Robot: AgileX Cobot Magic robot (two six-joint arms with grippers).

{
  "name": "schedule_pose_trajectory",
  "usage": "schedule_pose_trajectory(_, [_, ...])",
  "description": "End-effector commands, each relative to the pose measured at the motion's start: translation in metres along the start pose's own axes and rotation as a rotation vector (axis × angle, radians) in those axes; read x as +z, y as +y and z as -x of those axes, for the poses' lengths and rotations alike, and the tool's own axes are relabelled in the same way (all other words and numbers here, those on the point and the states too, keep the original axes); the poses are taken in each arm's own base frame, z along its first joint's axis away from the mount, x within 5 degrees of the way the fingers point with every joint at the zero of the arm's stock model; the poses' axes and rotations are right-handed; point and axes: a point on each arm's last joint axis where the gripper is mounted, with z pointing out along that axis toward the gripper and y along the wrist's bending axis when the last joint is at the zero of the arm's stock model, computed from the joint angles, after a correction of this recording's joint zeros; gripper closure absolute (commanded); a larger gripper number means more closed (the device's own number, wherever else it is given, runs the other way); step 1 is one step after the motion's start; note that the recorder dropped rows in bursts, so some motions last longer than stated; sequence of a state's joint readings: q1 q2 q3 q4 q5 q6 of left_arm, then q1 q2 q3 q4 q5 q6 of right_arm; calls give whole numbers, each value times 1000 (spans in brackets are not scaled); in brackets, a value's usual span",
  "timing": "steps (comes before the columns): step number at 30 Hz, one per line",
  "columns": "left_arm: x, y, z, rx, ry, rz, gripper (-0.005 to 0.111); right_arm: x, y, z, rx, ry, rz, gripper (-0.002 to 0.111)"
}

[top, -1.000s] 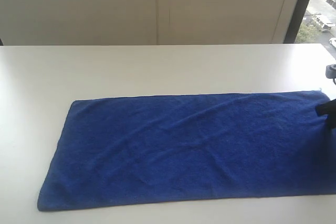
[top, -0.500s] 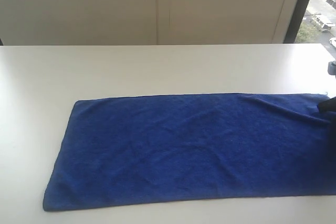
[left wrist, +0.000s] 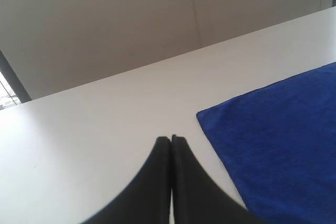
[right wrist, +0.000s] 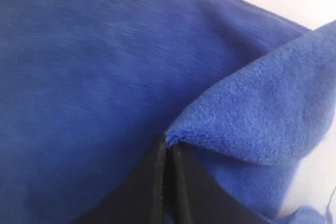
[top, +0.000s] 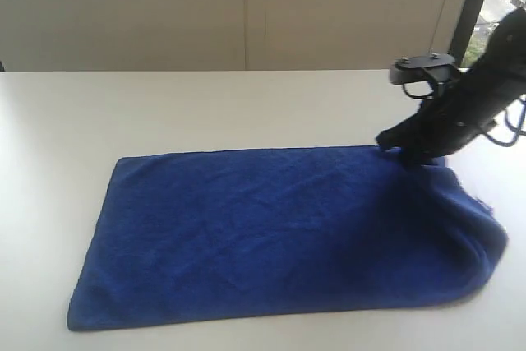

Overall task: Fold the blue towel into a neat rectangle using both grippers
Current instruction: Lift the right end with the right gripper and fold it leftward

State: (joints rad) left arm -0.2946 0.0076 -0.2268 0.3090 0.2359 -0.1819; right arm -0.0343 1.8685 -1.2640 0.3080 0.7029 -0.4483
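Note:
The blue towel (top: 279,232) lies spread on the white table (top: 205,108), its right end lifted and doubled over into a rounded fold (top: 472,240). My right gripper (top: 400,151) is shut on the towel's far right corner, held over the towel's far edge. In the right wrist view the pinched corner (right wrist: 247,114) sticks out from the gripper (right wrist: 167,145). My left gripper (left wrist: 171,141) does not show in the exterior view. In the left wrist view it is shut and empty above bare table, beside a towel corner (left wrist: 210,116).
A pale wall (top: 246,10) runs behind the table's far edge. A dark window frame (top: 468,14) stands at the back right. The right arm's black cables (top: 509,125) hang near the right border.
My right gripper has closed on the towel's right corner and carried it up and leftward, folding the right end over. The towel's left end slid slightly right.

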Motion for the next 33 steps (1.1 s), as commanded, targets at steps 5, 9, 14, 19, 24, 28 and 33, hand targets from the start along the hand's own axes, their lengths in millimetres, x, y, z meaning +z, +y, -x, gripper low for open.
schedule_pose_trajectory(5, [-1,0,0,4,-16,-6,107,-4,107,28,-96,-96,168,108])
schedule_pose_trajectory(9, [-1,-1,0,-1,-16,-8,107,1,146,32,-125,-123,207,108])
schedule_pose_trajectory(14, [-1,-1,0,-5,-16,-10,107,16,186,35,-152,-119,257,108])
schedule_pose_trajectory(19, [-1,-1,0,-5,-16,-10,107,27,226,40,-166,-124,335,108])
schedule_pose_trajectory(24, [-1,-1,0,-5,-16,-10,107,32,259,52,-176,-153,404,108])
schedule_pose_trajectory(28, [-1,-1,0,-5,-16,-10,107,36,280,57,-200,-171,434,108])
schedule_pose_trajectory(33, [-1,-1,0,-5,-16,-10,107,48,295,59,-202,-168,451,108])
